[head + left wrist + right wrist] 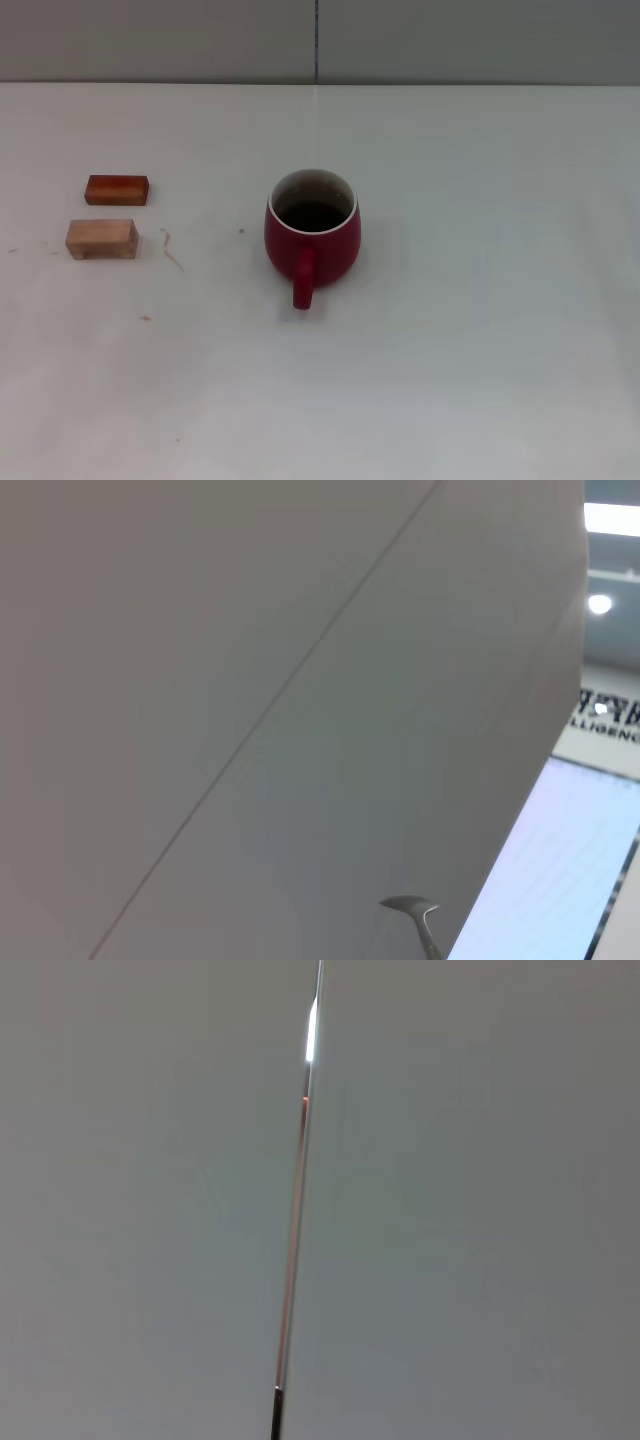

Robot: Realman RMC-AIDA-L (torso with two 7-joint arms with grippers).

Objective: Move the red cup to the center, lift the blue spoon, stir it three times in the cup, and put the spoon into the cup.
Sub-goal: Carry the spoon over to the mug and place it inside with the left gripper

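The red cup (312,235) stands upright near the middle of the white table (480,330), its handle pointing toward me and its inside dark. Of the blue spoon only the grey metal bowl and neck (418,917) show, sticking up in the air in front of a grey wall panel in the left wrist view; its light-blue handle is out of frame. That places the spoon in my left gripper, which is outside the head view. My right gripper appears in no view; its wrist camera faces a wall seam (296,1210).
Two small wooden blocks lie at the table's left: a reddish one (117,189) and a pale one (101,239) just in front of it. A grey wall (320,40) runs behind the table's far edge.
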